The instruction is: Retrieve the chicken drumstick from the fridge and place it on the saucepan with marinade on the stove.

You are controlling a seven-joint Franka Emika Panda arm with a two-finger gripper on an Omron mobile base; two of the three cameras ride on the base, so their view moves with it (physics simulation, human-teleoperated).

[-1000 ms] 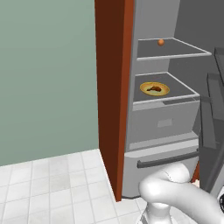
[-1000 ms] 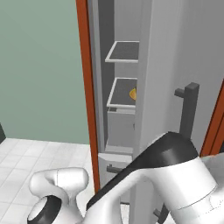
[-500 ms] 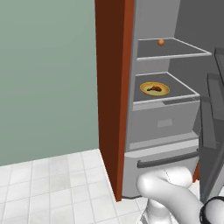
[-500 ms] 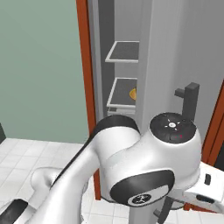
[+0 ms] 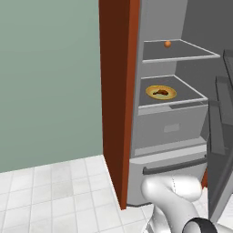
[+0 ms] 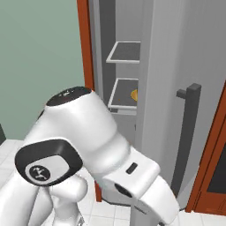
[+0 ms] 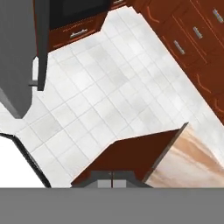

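Inside the open fridge (image 5: 173, 132), a small brown chicken drumstick (image 5: 159, 92) lies on a yellow plate (image 5: 150, 89); end effector (image 7: 111, 184) closed, empty.

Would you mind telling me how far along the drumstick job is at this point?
Done: the fridge stands open. In hand: nothing; the gripper is shut and empty, facing the floor. Left: the chicken drumstick lies on the yellow plate on a shelf, so the picking and carrying remain.
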